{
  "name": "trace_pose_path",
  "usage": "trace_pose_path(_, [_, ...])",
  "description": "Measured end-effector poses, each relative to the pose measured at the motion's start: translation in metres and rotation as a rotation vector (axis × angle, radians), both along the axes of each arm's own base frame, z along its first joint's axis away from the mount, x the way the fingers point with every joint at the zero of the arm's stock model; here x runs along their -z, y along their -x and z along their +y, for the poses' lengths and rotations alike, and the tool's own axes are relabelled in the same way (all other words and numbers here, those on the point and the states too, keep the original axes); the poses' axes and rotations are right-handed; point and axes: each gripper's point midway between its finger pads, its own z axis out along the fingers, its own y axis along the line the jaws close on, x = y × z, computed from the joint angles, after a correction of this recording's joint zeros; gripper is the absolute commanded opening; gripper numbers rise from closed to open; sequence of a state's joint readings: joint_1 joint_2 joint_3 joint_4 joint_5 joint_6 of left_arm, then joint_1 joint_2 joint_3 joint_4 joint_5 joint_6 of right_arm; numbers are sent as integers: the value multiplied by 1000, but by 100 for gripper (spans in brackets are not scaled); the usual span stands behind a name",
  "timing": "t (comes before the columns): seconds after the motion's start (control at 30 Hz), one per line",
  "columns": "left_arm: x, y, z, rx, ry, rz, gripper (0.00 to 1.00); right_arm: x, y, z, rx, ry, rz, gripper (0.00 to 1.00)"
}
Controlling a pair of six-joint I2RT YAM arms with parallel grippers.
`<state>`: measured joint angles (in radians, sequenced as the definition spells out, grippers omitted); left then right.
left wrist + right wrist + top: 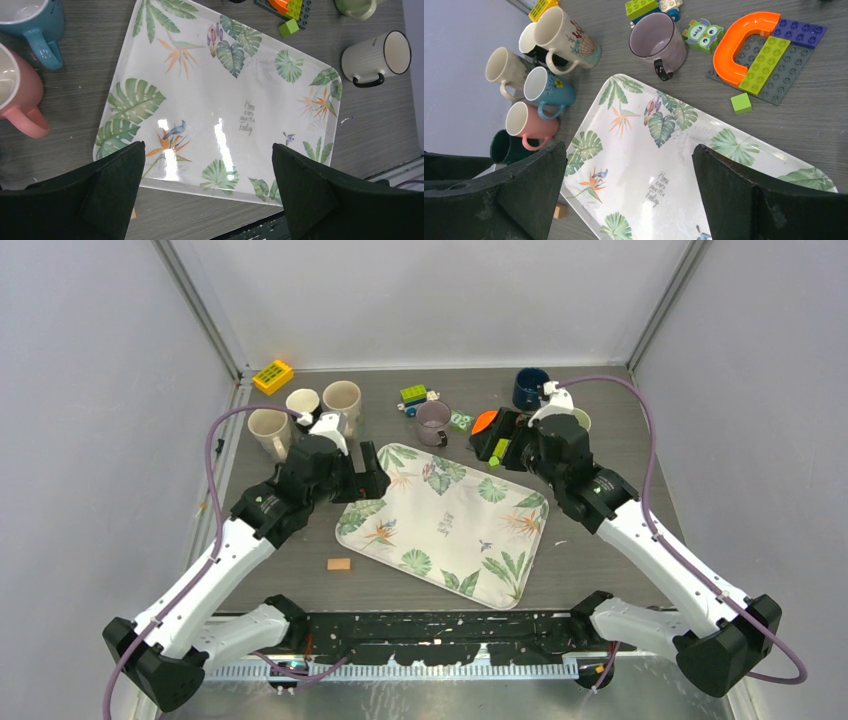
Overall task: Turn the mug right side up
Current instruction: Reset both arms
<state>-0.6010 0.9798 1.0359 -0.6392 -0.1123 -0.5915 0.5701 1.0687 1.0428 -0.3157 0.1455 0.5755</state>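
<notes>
Both grippers hang with jaws spread wide and nothing between them. In the top view the left gripper (pixel 207 147) is over the left edge of the tray (pixel 450 530) and the right gripper (pixel 629 147) is near its upper right corner. No mug that shows is plainly bottom-up. The purple mug (pixel 433 423) stands alone just above the tray's top edge at upper centre, mouth up. If it is the one meant, the turning looks done, and the next move calls only for staying clear of it. The dark blue mug (pixel 530 388) at upper right and the dark green mug (pixel 506 147) at the left edge of the right wrist view are too dark to read. Otherwise, a next move would first need those two checked for an open mouth.
</notes>
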Motion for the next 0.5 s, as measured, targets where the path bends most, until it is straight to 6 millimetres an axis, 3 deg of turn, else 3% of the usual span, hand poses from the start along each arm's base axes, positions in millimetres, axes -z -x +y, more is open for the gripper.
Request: trace_pose_path(0.5, [2, -4, 6, -31, -25, -1, 100, 0, -1, 1, 10, -28, -5, 100])
